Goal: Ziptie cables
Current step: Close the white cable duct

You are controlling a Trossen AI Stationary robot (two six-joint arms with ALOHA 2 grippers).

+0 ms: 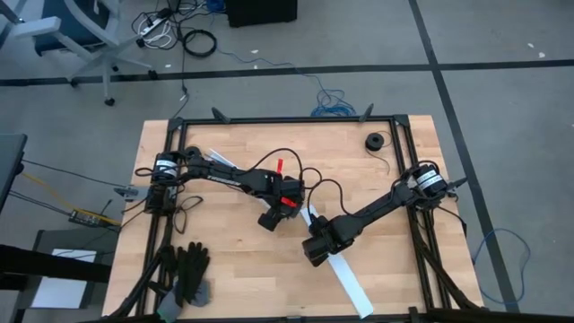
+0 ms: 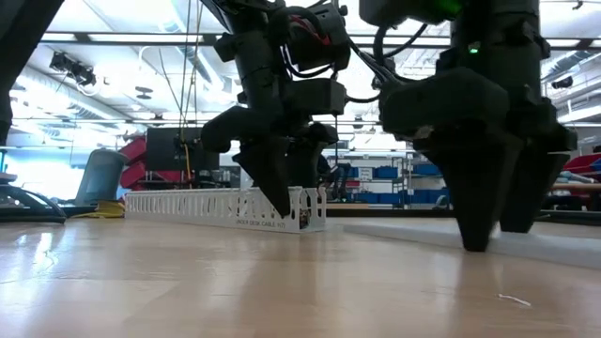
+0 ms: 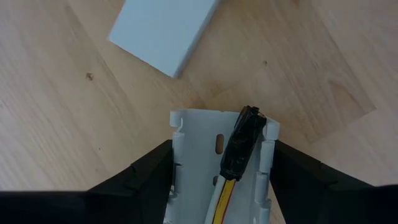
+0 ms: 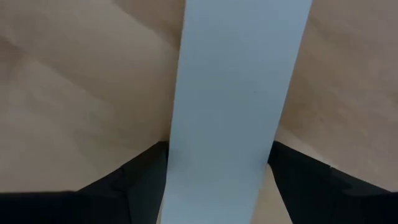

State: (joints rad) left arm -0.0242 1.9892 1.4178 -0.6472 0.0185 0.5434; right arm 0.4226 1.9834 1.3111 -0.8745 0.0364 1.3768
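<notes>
Cables [image 3: 225, 190] look light and floppy, lying in slotted channel [image 3: 205, 140] gripped between left gripper [image 3: 221, 186] fingers; hold near plug [image 3: 244, 140]; right gripper [image 4: 217, 180] straddles flat white cover strip [image 4: 239, 74], grip uncertain.

1. The high view looks straight down from well above, taking in the whole wooden worktop [image 1: 242, 269], both arms and the floor around it.
2. The low view sits at worktop height, facing level across the wood into the room, very near the arms' lower ends.
3. The left wrist view looks down, close over a white slotted channel [image 3: 205, 155]; the low view shares this channel [image 2: 225, 208].
4. The right wrist view looks down, very close over a flat white strip [image 4: 236, 93], which the high view also shows [image 1: 345, 280].
</notes>
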